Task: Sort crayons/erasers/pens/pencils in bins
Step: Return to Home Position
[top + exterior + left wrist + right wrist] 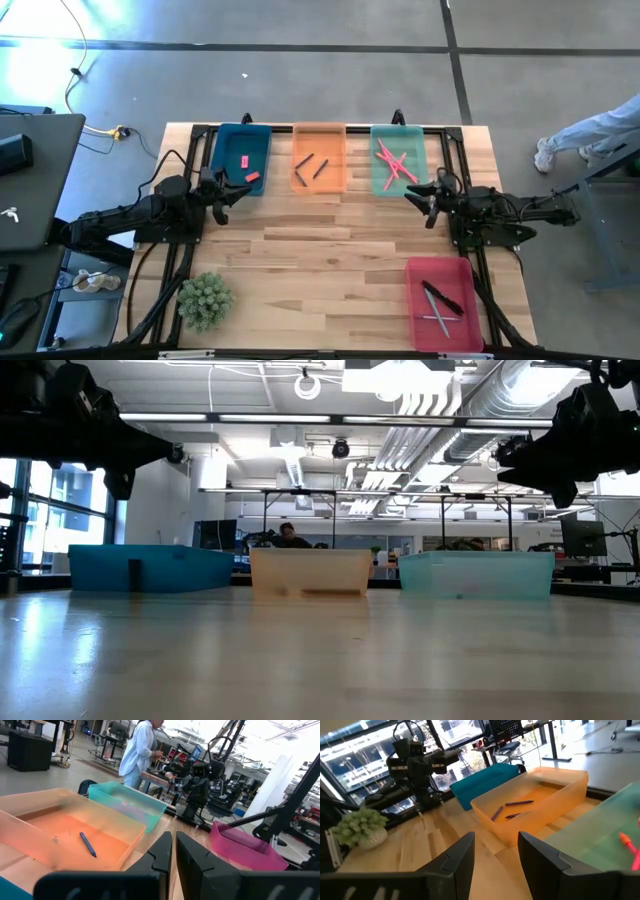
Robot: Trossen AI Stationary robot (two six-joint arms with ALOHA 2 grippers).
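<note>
Four bins stand on the wooden table. The dark blue bin (241, 158) holds pink erasers (253, 177). Dark crayons (303, 162) lie in the orange bin (320, 158), and salmon-pink pencils (393, 162) in the green-teal bin (398, 158). Pens (440, 300) lie in the red-pink bin (443, 303) at the near right. My left gripper (174, 852) is shut, level above the table near the blue bin's near edge, holding nothing. My right gripper (495, 850) stands open near the green-teal bin's near edge, nothing between its fingers.
A small green plant (205, 298) sits at the table's near left corner. A laptop (30, 180) and cables lie off the left edge. A person's legs (590, 135) show beyond the right edge. Bare wood (320, 260) lies between the arms.
</note>
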